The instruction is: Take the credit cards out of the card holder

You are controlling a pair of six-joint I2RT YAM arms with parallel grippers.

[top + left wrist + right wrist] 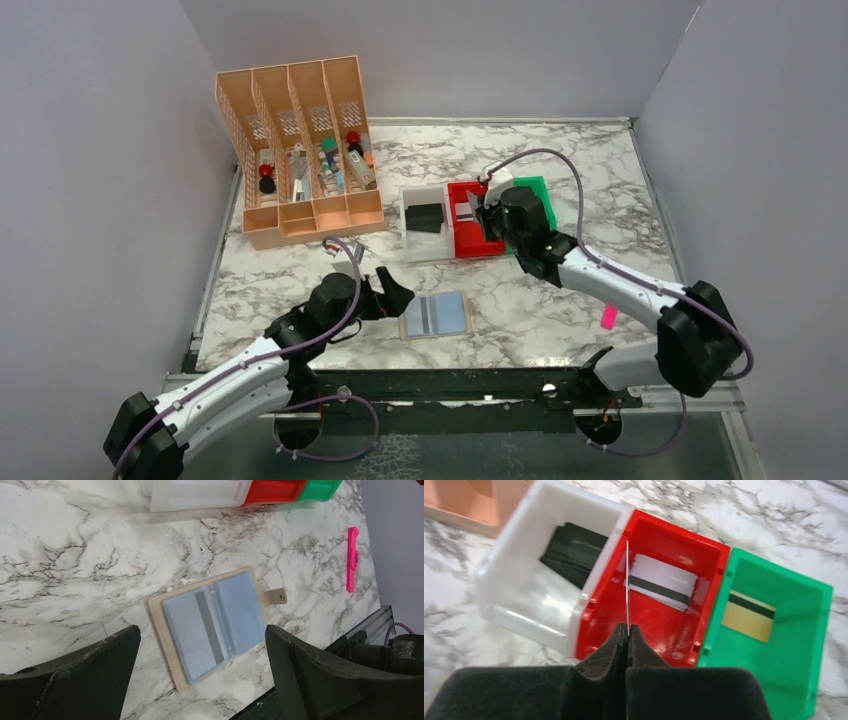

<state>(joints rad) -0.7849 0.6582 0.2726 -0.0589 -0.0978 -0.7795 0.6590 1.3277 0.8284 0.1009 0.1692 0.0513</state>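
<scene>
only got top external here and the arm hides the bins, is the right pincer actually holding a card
Observer: Yes. In the right wrist view the right pincer is shut on a thin card, seen edge-on above the red bin.
Operator: anything in the green one, arm blocks it
Observer: The green bin holds one yellowish card with a dark stripe.
Operator: and the left pincer, open or shut
Observer: Open. In the left wrist view the left pincer has its fingers wide apart, and the card holder lies open flat in view between them, not touched.
</scene>
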